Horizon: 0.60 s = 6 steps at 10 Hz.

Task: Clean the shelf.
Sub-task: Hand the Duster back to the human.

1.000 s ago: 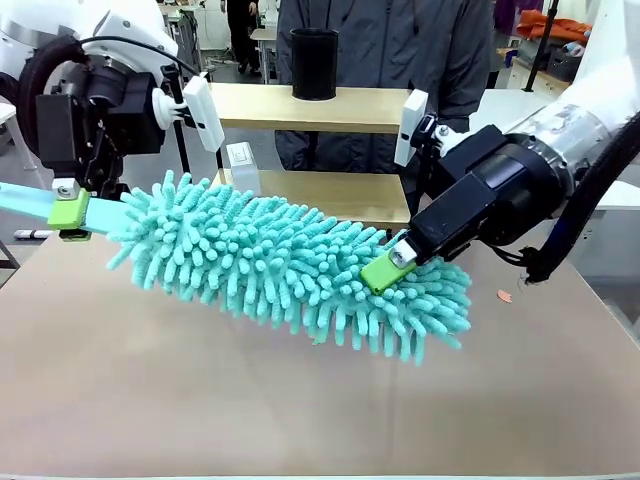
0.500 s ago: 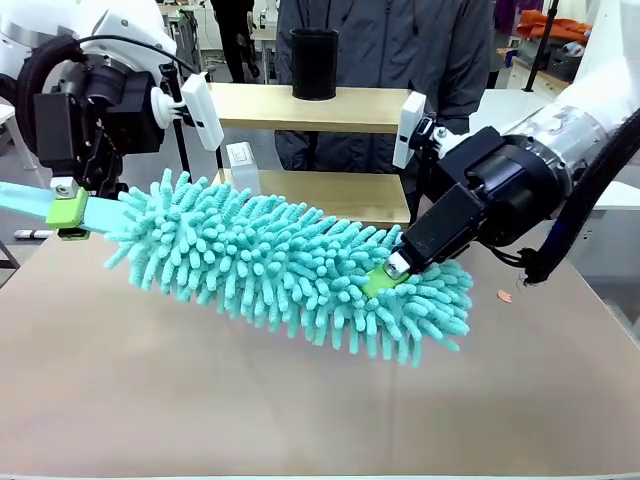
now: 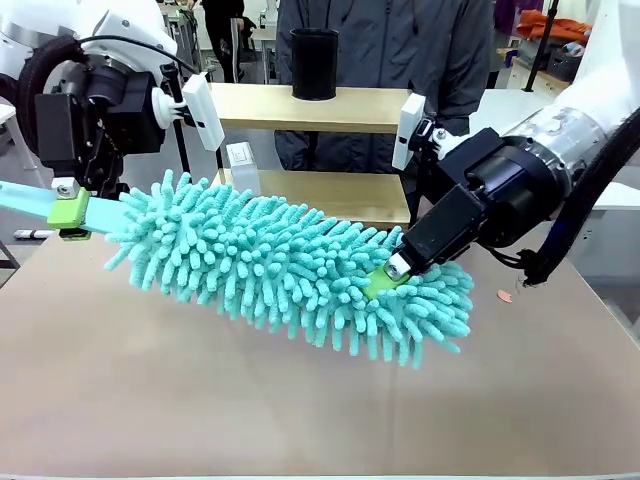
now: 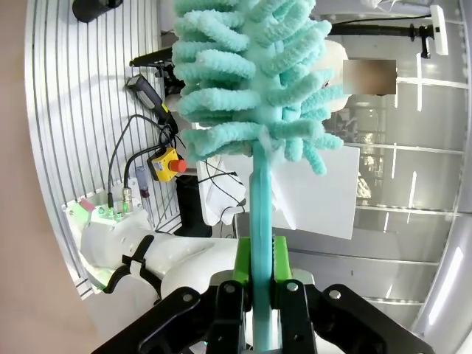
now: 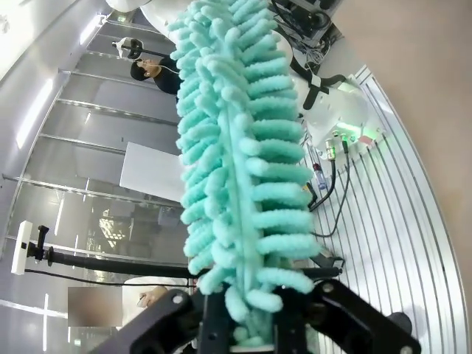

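The shelf (image 3: 310,150) stands beyond the surface (image 3: 300,400). My right hand (image 3: 385,280) clamps the microfibre duster (image 3: 290,265) head; my left hand (image 4: 258,284) brackets its handle, grip uncertain. Risk, I judge: releasing left lets the duster sag short of the shelf.

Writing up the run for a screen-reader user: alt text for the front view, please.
A fluffy teal duster hangs over a tan table, the left tool around its flat handle and the right tool clamped into its far end. Behind stands a two-tier wooden shelf with a black cup on top, and a person in a grey jacket.
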Motion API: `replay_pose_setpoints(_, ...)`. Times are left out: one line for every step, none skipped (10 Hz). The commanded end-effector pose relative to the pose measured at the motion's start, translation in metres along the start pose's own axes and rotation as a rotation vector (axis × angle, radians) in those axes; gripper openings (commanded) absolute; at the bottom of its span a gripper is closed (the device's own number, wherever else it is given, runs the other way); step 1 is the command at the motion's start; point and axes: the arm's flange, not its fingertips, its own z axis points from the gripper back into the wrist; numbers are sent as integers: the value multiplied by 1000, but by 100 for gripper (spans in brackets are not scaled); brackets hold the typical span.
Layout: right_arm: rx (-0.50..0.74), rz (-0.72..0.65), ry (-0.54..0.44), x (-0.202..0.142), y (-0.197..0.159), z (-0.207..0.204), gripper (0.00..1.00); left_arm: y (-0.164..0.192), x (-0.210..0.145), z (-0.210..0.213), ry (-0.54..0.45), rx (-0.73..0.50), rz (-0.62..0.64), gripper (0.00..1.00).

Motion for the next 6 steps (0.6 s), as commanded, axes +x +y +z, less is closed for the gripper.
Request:
replay_pose_setpoints(11,7,25,3,1,2,0,-2,2,10,-7,7,13,69)
replay_pose_setpoints(13,6,22,3,0,2,0,-3,2,10,-10,8,13,100)
replay_pose_setpoints(14,3,20,2,-1,3,0,-3,2,10,-13,10,13,100)
replay_pose_setpoints(15,2,19,2,-1,4,0,-3,0,11,-32,16,15,84)
replay_pose_setpoints(15,2,19,1,-2,5,0,-4,-8,15,-73,29,11,94)
replay_pose_setpoints(31,-4,19,-1,-2,11,0,-6,-24,22,-166,56,14,100)
